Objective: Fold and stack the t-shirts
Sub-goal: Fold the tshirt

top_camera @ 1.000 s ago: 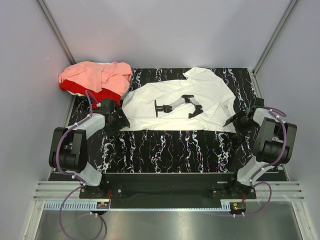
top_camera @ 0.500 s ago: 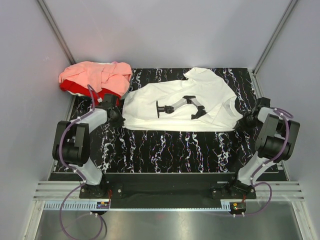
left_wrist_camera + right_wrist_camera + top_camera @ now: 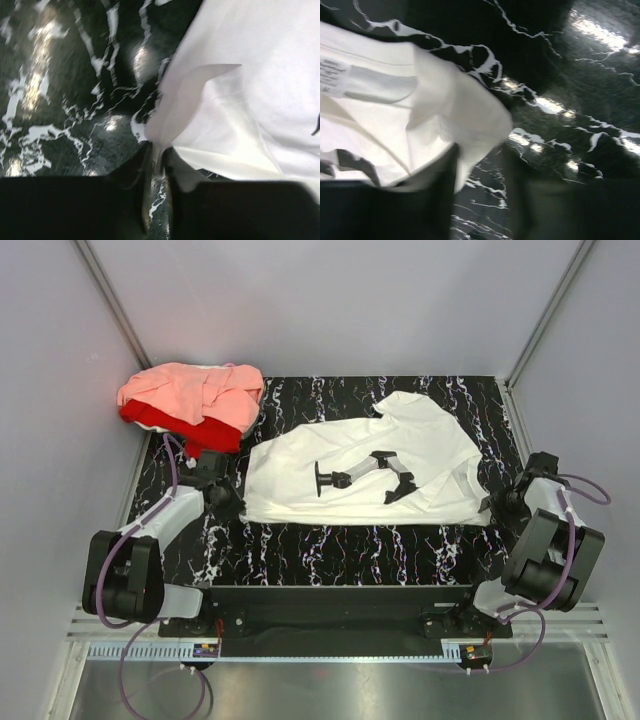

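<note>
Now both arms low, stretched forward; left jaws pinching white t-shirt corner, right jaws open around another.

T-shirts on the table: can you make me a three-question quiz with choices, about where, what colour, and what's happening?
1. Where is the pile of pink and red shirts?
A. far left corner of the table
B. near right corner
C. hanging off the near edge

2. What colour is the print on the white shirt?
A. green
B. black
C. blue

3. What is the left tool doing?
A. gaping over bare table
B. gripping the red shirt
C. pinching the white shirt's edge

Answers:
1 A, the pile lies far left in the top view.
2 B, black shapes mark its chest.
3 C, the left wrist view shows white cloth clamped between its fingers.
</note>
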Motion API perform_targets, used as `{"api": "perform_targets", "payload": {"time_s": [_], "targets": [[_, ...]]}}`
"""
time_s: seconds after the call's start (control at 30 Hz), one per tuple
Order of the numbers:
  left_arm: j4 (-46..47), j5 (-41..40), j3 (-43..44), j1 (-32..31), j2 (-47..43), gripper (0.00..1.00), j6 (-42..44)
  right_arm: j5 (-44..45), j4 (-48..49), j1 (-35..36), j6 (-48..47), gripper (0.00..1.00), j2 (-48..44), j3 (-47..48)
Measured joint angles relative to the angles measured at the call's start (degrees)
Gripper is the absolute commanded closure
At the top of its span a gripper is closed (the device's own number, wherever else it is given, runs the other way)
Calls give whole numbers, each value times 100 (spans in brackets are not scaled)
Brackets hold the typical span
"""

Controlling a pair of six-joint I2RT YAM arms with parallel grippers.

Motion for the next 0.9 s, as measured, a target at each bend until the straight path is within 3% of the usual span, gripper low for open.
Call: {"api": "perform_targets", "payload": {"time_s": [0.07,0.2,0.43,0.63,0.77,0.9], "targets": [[-138,-92,-151,13,-20,45,-4,122,-22,-28,-11,19,-7,-122],[-332,-188,-374,39,-72,28,-39,313,-157,-101,-63,13,-170,-179],[157,-114,-951,-247,-879,26,-116,282,-229,72,-109,18,-1220,-177],[1080,-109,-1499,-754,-1021,28,-328,50,-195,1410,-83,26,-1698,-20],[1521,-107,-1591,-758,-955,28,-417,-402,57,1950,-11,31,-1270,46],[1860,-87,-1705,-758,-957,30,-444,-647,345,2406,-4,31,-153,387]]}}
